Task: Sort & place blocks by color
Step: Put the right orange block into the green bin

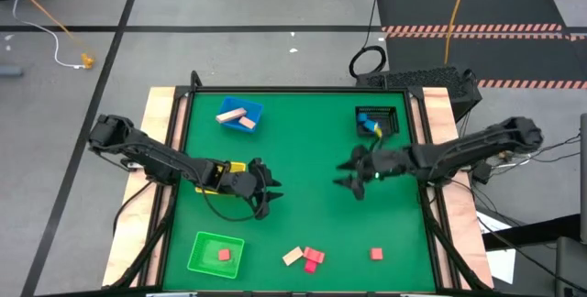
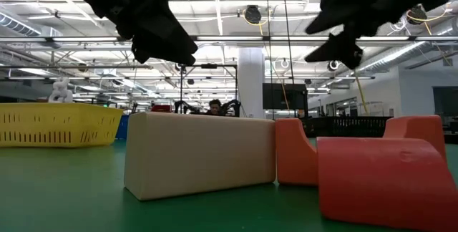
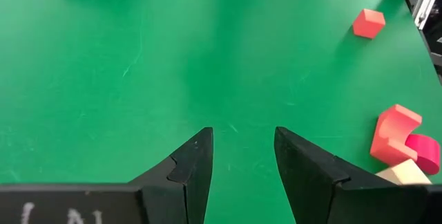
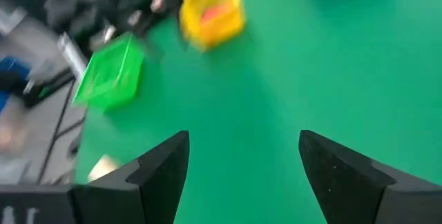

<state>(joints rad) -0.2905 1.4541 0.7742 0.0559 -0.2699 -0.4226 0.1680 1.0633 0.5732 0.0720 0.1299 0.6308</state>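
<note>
On the near part of the green table lie a tan bar (image 1: pixel 293 257), pink and red blocks (image 1: pixel 313 258) touching it, and a lone red cube (image 1: pixel 376 254). The left wrist view shows the same red cube (image 3: pixel 368 23), the pink-red blocks (image 3: pixel 394 134) and the tan bar (image 3: pixel 404 174). My left gripper (image 1: pixel 266 196) hovers open above bare mat, on the far side of these blocks. My right gripper (image 1: pixel 353 173) hovers open over the table's middle, holding nothing. The low view shows the tan bar (image 2: pixel 200 153) resting flat beside red blocks (image 2: pixel 379 178).
A blue tray (image 1: pixel 239 114) at the far left holds a tan and a pink block. The green tray (image 1: pixel 216 253) at the near left holds a red block. A yellow tray (image 4: pixel 212 10) sits under my left arm. The black mesh basket (image 1: pixel 376 121) stands far right.
</note>
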